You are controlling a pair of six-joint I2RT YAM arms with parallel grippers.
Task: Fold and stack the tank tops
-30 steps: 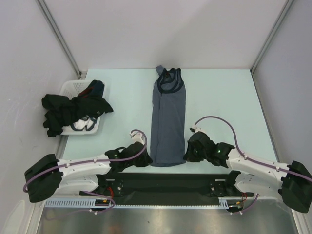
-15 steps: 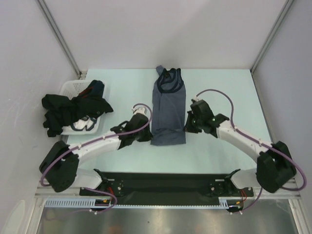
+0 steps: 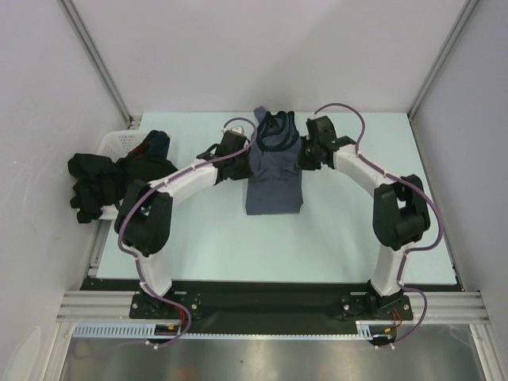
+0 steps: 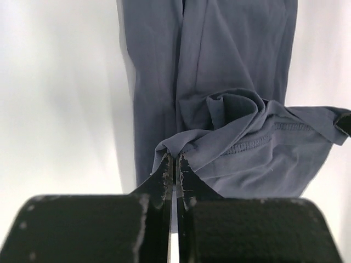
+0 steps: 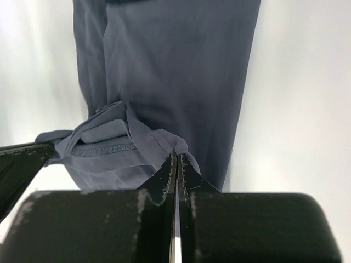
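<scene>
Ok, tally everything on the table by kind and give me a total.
blue-grey tank top: 1
white basket: 1
heap of dark clothes in and over it: 1, pieces cannot be separated
tools: 2, left tool and right tool, both shut on the tank top
total: 5

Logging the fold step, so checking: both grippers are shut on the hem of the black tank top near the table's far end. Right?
Not the black one. The left gripper and right gripper are shut on the hem of the slate blue-grey tank top, as both wrist views show. The black tank top lies over the basket at left. The rest holds.
</scene>
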